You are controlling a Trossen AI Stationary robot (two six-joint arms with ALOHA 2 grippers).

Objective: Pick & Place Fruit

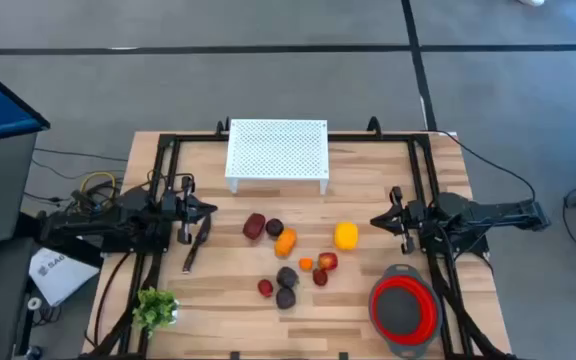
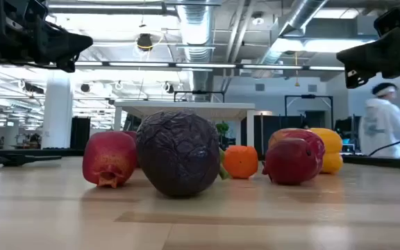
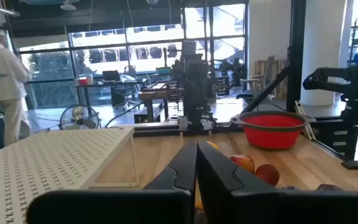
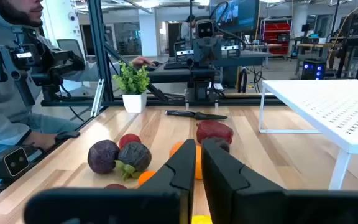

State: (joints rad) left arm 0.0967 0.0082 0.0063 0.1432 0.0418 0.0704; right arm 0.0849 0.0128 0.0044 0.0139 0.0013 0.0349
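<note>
Fruit (image 1: 286, 243) lies loose in the middle of the bench (image 1: 218, 300), between our two arms: a yellow piece (image 1: 345, 235) nearest the right arm, an orange one beside dark maroon ones, small red ones toward the near edge. None sits in the bowl (image 1: 404, 309) yet, so we judge the task barely begun. The bowl rests on the right near corner, close under the right arm, likely so that arm can drop fruit into it with a short reach.

Our left gripper (image 1: 208, 209) hangs above the bench's left side, fingers pressed together and holding nothing. Our right gripper (image 1: 376, 222) hangs likewise at the right, just beside the yellow piece, fingers almost touching and empty. A knife (image 1: 196, 245) lies near the left arm, a plant (image 1: 155, 307) at the left near corner, and a white rack (image 1: 277, 152) stands at the far edge, clear of the fruit.
</note>
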